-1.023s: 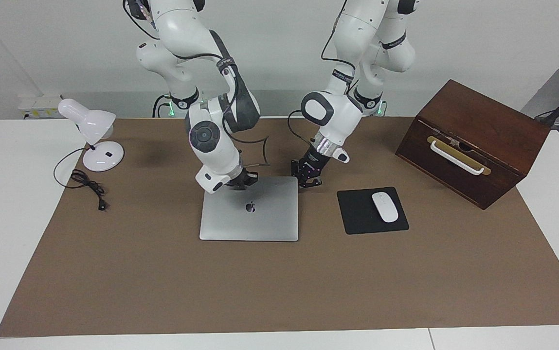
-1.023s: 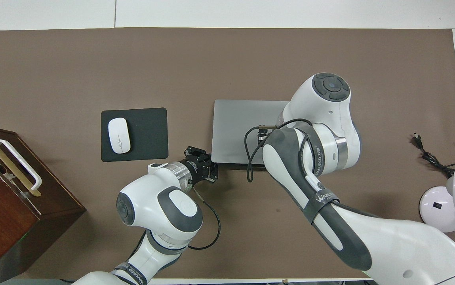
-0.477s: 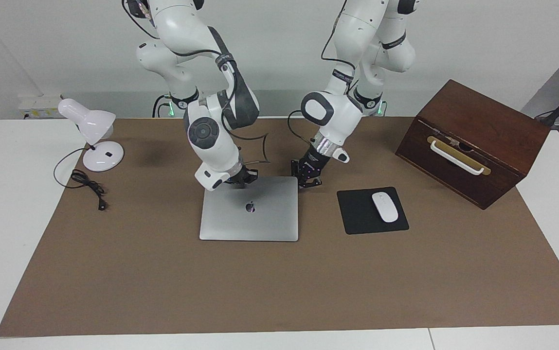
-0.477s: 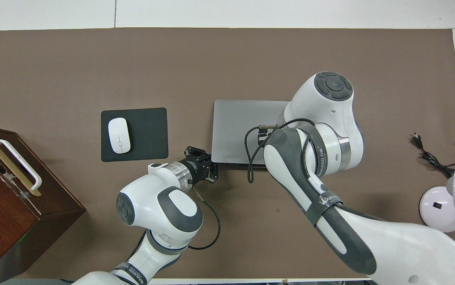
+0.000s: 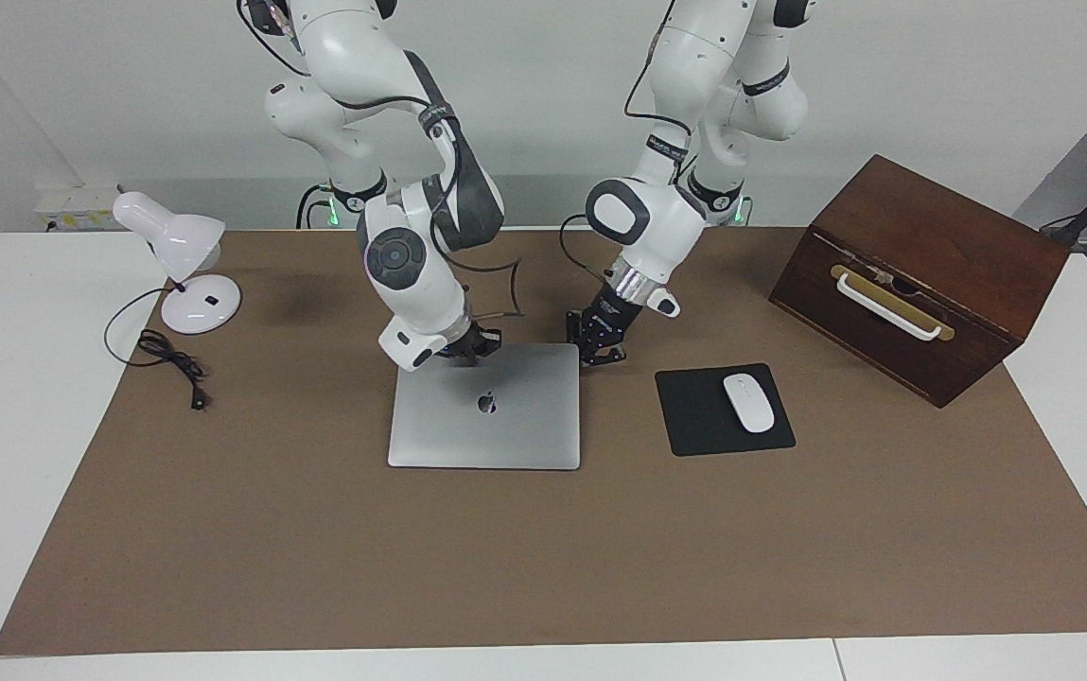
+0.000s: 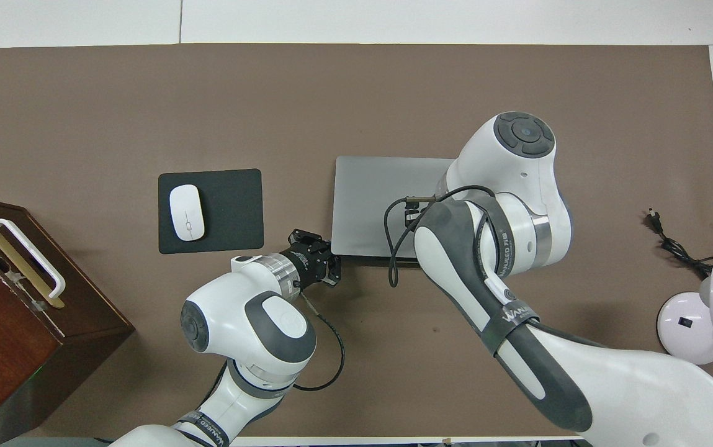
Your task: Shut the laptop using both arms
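Laptop (image 5: 484, 407): I see it shut flat, mid-mat.
Left gripper (image 5: 603, 354): at its 1 o'clock corner in the facing view; finger state I cannot tell.
Right gripper (image 5: 469, 346): over its robot-side edge, likewise unreadable.

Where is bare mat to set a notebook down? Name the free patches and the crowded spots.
The widest free patch is the brown mat farther from the robots than the laptop and mouse pad. Another lies between the lamp's cord and the laptop. It is crowded at the laptop's near edge, where the right gripper and left gripper sit.
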Controlling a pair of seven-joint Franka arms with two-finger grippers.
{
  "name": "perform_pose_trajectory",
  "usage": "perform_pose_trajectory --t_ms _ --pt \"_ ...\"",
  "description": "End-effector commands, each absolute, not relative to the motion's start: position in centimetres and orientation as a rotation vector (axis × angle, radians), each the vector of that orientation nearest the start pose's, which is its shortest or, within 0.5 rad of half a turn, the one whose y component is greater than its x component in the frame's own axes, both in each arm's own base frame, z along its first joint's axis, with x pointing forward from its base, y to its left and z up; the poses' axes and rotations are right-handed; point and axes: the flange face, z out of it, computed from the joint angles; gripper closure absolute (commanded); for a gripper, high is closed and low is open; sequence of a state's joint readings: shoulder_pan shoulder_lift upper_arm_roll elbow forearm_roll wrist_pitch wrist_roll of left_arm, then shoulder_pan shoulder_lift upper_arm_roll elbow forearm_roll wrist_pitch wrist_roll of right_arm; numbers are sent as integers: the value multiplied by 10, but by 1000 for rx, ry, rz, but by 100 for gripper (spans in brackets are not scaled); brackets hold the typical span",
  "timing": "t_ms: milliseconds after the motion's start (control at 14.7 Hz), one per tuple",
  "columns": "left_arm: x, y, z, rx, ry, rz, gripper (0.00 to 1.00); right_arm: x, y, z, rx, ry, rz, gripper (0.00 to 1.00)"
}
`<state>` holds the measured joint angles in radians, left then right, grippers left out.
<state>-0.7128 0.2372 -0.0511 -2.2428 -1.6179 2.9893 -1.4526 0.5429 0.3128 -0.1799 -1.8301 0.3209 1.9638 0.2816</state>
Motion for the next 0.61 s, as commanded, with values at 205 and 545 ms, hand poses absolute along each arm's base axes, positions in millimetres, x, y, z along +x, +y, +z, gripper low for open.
perform_pose_trajectory --t_ms 205,545 --pt "432 -286 266 1042 2308 -518 100 565 233 371 -2941 119 345 100" --pt "437 -281 275 1027 2292 -536 100 565 230 381 -2939 117 322 100"
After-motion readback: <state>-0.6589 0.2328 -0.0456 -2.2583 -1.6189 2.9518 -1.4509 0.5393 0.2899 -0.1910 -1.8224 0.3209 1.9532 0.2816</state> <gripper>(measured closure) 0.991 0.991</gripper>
